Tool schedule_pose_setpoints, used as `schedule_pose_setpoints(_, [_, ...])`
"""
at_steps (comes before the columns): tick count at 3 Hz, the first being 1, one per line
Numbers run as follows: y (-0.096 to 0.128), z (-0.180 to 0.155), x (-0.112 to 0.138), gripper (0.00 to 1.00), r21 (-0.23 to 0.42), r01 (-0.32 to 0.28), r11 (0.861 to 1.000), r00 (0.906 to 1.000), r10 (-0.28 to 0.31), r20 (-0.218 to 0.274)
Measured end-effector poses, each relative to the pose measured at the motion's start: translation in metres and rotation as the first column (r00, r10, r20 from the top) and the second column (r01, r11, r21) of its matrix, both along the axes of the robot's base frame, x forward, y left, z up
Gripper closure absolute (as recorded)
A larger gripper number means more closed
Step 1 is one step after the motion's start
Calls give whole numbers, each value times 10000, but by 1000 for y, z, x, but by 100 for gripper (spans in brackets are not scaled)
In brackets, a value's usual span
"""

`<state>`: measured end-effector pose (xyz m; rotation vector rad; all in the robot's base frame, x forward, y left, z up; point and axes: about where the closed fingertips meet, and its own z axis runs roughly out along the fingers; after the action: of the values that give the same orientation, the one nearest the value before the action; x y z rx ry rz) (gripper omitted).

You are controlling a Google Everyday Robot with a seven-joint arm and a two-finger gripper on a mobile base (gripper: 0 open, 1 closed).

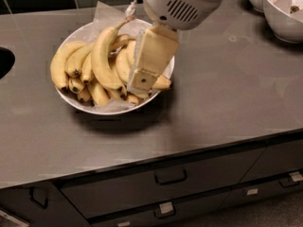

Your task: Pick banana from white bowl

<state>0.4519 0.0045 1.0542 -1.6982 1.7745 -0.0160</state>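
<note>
The wide white bowl (75, 33) stands on the grey counter at the left, lined with crumpled white paper (107, 14). It holds a pile of several yellow bananas (101, 56) with dark tips. My gripper (142, 82), a cream block under the white arm head (182, 1), reaches down over the right side of the bowl. Its tip is above the right-hand bananas and covers some of them. A banana end (162, 83) pokes out just right of the gripper.
Two smaller, deeper white bowls (283, 13) stand at the counter's back right corner. A dark sink opening (4, 63) is at the left edge. Drawers with handles (170, 177) run below the counter's front edge. Dark tiles line the back wall.
</note>
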Motion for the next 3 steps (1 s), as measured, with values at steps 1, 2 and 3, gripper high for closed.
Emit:
schedule_pose_setpoints(1, [21,-18,17,0,432,108,9990,9998,-100,-190])
schedule_pose_setpoints(2, [38,-36,36,0,644,798,9947,9967,-788,-177])
schedule_pose_setpoints(3, [39,-18,27,0,858,1108,9901,9938,-1114,30])
